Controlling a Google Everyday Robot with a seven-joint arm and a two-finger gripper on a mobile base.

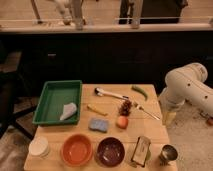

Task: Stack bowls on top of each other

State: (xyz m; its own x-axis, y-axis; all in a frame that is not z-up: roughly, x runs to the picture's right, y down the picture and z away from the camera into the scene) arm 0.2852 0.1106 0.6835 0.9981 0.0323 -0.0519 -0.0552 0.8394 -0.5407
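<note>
Nothing readable anywhere, honestly. The gripper [169,118] hangs just off the right edge of the table [152,131]. The little packet [141,150] below and left of it may carry some print, but I can't make out a word.

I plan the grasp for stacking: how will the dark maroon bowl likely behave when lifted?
The maroon bowl looks rigid and shallow, so it should probably keep its shape. Its glossy inside may be slippery for a rim pinch. Sitting flat, it seems unlikely to roll. The gripper hangs beside the table at its right edge.
</note>
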